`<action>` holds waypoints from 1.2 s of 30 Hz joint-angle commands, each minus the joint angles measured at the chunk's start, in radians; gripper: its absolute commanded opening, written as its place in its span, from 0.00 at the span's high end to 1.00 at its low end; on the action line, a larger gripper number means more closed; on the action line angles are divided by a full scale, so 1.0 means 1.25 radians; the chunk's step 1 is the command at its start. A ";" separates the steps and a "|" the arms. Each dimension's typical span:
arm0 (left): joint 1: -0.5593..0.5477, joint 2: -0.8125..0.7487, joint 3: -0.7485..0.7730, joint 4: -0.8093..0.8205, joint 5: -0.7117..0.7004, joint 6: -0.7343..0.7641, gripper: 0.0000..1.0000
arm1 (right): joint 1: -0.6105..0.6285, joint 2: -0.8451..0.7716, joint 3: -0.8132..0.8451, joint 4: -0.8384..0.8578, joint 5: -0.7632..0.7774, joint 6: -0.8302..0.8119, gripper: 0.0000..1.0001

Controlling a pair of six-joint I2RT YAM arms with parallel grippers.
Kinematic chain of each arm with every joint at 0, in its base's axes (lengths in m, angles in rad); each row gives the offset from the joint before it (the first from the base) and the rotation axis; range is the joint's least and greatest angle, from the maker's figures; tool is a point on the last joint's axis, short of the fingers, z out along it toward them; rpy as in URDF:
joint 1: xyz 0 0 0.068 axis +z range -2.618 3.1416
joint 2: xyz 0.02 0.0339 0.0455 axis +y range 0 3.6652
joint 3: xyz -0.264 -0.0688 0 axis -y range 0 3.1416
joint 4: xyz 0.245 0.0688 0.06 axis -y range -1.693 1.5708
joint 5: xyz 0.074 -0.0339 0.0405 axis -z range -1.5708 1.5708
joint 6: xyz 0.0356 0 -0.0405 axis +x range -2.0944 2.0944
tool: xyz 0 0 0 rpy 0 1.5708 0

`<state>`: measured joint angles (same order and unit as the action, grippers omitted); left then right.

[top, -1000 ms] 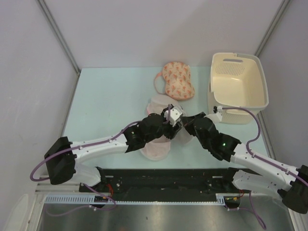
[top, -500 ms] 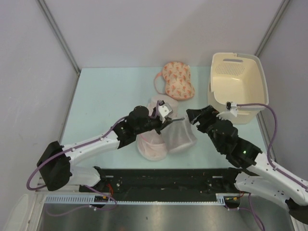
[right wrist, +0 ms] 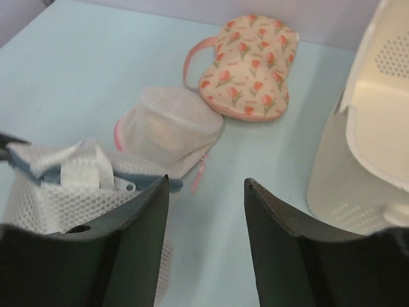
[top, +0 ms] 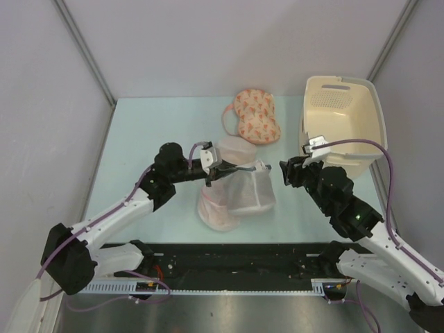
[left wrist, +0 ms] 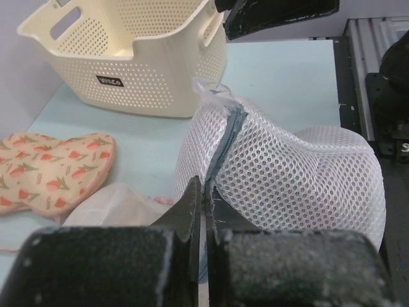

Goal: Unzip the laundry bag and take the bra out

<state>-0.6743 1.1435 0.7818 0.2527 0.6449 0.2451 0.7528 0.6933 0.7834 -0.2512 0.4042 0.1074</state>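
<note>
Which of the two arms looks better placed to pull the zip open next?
Probably right: the right gripper hangs open beside the laundry bag, while the left gripper is shut on its zip rim.

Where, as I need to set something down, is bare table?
The far-left pale green table, between its left edge and the peach patterned bra, is bare. The centre is crowded: the white mesh laundry bag and two pink-trimmed mesh pouches. The cream perforated basket fills the right.
</note>
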 commanded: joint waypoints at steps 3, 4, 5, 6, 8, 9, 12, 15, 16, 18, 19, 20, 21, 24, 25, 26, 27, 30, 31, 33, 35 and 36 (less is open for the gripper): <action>0.082 -0.035 0.035 0.033 0.239 -0.005 1.00 | -0.027 -0.078 0.010 0.048 -0.262 -0.195 0.35; 0.100 -0.037 0.035 0.047 0.257 -0.018 1.00 | -0.038 -0.081 0.009 0.046 -0.341 -0.196 0.34; 0.106 -0.039 0.037 0.054 0.285 -0.035 1.00 | -0.061 -0.082 0.010 0.038 -0.375 -0.198 0.33; 0.110 -0.037 0.041 0.048 0.294 -0.037 1.00 | -0.076 -0.076 0.010 0.029 -0.406 -0.200 0.32; 0.120 -0.042 0.059 0.020 0.303 -0.016 1.00 | -0.103 -0.063 0.009 0.010 -0.500 -0.207 0.31; 0.126 -0.045 0.064 0.001 0.306 -0.012 1.00 | -0.130 -0.050 0.009 0.007 -0.527 -0.209 0.31; 0.132 -0.057 0.063 0.038 0.323 -0.025 1.00 | -0.147 -0.011 -0.006 0.039 -0.624 -0.234 0.32; 0.133 -0.051 0.053 0.070 0.350 -0.076 1.00 | -0.121 0.017 -0.035 0.089 -0.608 -0.303 0.33; 0.133 -0.048 0.057 0.061 0.352 -0.078 1.00 | -0.102 0.015 -0.046 0.118 -0.578 -0.324 0.33; 0.133 -0.047 0.056 0.054 0.352 -0.073 1.00 | -0.035 0.005 -0.072 0.137 -0.498 -0.394 0.29; 0.132 -0.050 0.052 0.053 0.352 -0.071 1.00 | -0.016 0.010 -0.074 0.143 -0.473 -0.413 0.28; 0.133 -0.053 0.050 0.057 0.350 -0.071 0.99 | 0.003 0.015 -0.074 0.144 -0.450 -0.429 0.27; 0.133 -0.057 0.047 0.063 0.354 -0.077 1.00 | 0.021 0.021 -0.076 0.146 -0.425 -0.436 0.26; 0.134 -0.055 0.048 0.084 0.357 -0.091 0.99 | 0.028 0.056 -0.082 0.189 -0.418 -0.434 0.27; 0.133 -0.053 0.053 0.080 0.357 -0.091 0.99 | 0.028 0.067 -0.089 0.234 -0.415 -0.432 0.27; 0.134 -0.052 0.054 0.079 0.357 -0.091 1.00 | 0.030 0.070 -0.093 0.252 -0.419 -0.434 0.27; 0.133 -0.052 0.057 0.076 0.357 -0.088 1.00 | 0.032 0.072 -0.093 0.267 -0.415 -0.433 0.27; 0.136 -0.056 0.054 0.079 0.355 -0.088 1.00 | 0.035 0.082 -0.094 0.303 -0.419 -0.433 0.35; 0.136 -0.058 0.052 0.080 0.354 -0.088 1.00 | 0.035 0.085 -0.093 0.310 -0.425 -0.434 0.57; 0.136 -0.061 0.051 0.083 0.354 -0.087 0.99 | 0.035 0.091 -0.093 0.307 -0.436 -0.436 0.73; 0.139 -0.061 0.049 0.083 0.353 -0.088 0.99 | 0.036 0.086 -0.094 0.294 -0.437 -0.434 0.92; 0.141 -0.062 0.048 0.081 0.353 -0.088 0.99 | 0.035 0.083 -0.093 0.289 -0.436 -0.434 0.98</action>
<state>-0.5064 1.0985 0.8082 0.3145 1.0286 0.1467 0.7898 0.8062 0.6601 0.0387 -0.1356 -0.4305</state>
